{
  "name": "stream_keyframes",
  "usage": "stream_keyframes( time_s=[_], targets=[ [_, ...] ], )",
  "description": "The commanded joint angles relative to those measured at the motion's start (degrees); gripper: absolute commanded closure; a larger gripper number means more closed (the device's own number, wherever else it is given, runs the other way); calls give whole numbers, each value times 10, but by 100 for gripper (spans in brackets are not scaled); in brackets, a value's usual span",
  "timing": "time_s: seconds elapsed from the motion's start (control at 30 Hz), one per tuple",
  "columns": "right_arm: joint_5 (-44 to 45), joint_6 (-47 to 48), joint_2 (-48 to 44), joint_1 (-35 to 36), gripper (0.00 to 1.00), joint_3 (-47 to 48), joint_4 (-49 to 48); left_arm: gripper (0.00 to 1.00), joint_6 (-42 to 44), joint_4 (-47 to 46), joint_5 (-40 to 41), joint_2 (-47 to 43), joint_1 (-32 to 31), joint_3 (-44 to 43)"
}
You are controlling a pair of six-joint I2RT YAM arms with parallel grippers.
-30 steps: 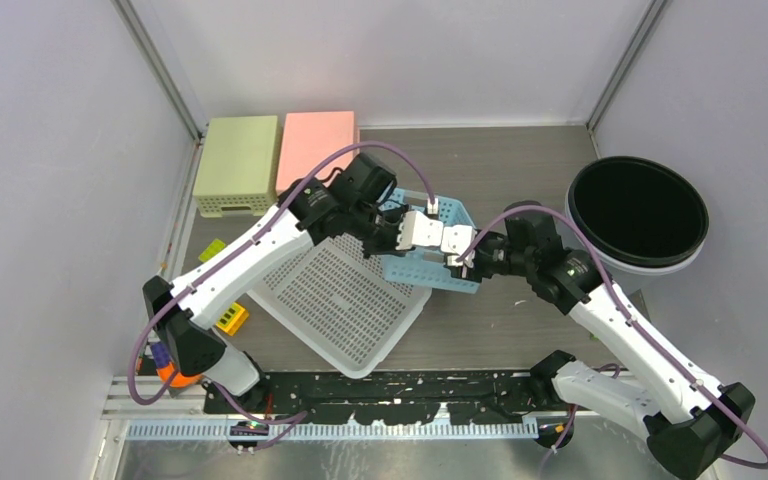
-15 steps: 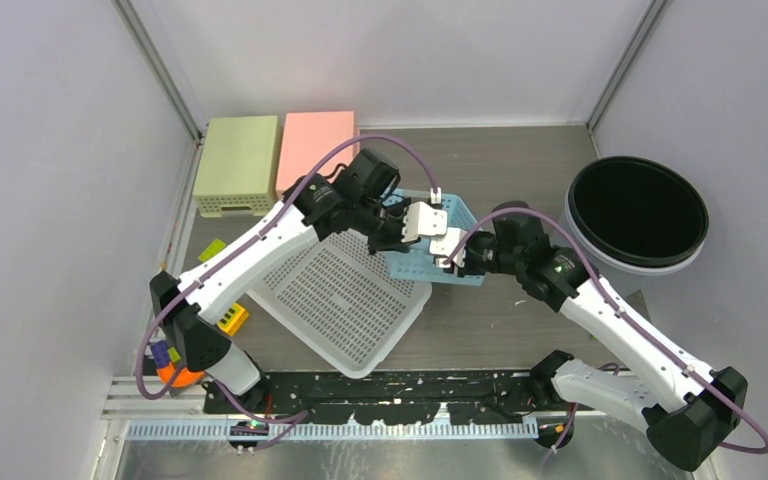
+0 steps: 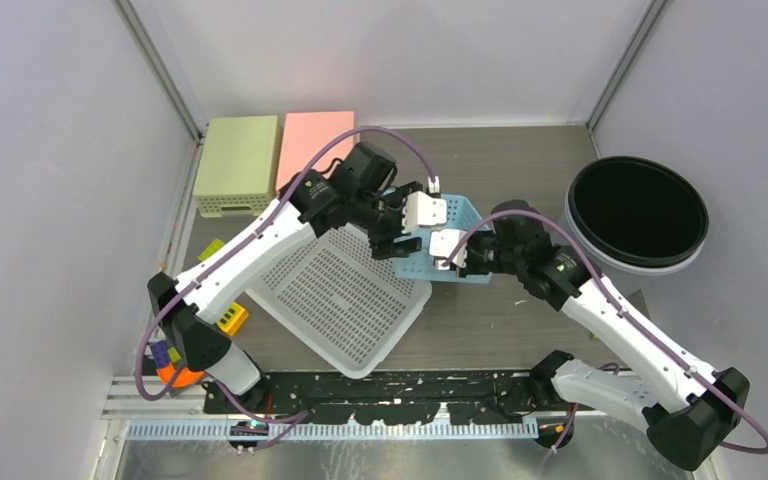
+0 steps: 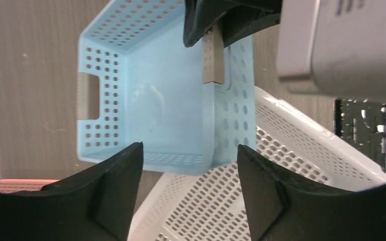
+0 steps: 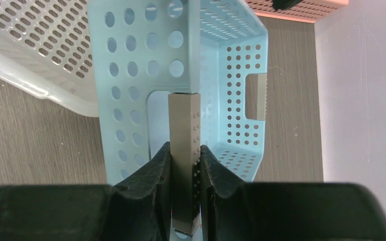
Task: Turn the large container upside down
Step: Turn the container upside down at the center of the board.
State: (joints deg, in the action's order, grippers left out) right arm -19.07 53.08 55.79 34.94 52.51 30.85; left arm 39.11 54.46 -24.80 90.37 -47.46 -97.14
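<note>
A light-blue perforated container (image 3: 463,212) is held in the air by my right gripper, tilted, partly above a white perforated basket (image 3: 340,300). My right gripper (image 3: 441,258) is shut on a grey strip at the blue container's side wall (image 5: 184,125), fingers pinching it from both sides (image 5: 185,150). My left gripper (image 3: 401,234) stands open just off the blue container (image 4: 156,100), fingers spread with nothing between them (image 4: 188,153). From the left wrist, the right gripper's fingers (image 4: 216,20) show clamping that strip. The white basket (image 4: 291,145) lies below.
A green box (image 3: 237,162) and a pink box (image 3: 315,145) stand at the back left. A black round bin (image 3: 638,212) sits at the right. Small yellow and green blocks (image 3: 231,318) lie by the left arm. Walls enclose three sides.
My left gripper has let go of the blue container and opened. My right gripper has closed on its wall strip, and the container has shifted slightly to the right.
</note>
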Motion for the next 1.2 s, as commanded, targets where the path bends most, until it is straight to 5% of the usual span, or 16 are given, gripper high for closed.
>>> stream_keyframes(
  time_s=[0.0,0.13,0.33,0.53,0.83,1.17],
  targets=[
    [27,2,-12,3,99,54,15,21,-10,-35,22,-39,11,-39],
    [41,1,-9,4,99,83,37,1,-21,-46,56,-59,22,-59],
    [52,-25,3,3,96,140,70,0,-43,-101,173,-98,53,-75],
    [114,-92,39,2,89,205,77,0,-49,-194,296,-150,91,18],
    [184,-223,147,-39,89,339,119,0,-43,-203,294,-217,145,151],
    [13,-407,240,-186,91,455,116,0,-66,-167,166,-291,234,249]
  ],
)
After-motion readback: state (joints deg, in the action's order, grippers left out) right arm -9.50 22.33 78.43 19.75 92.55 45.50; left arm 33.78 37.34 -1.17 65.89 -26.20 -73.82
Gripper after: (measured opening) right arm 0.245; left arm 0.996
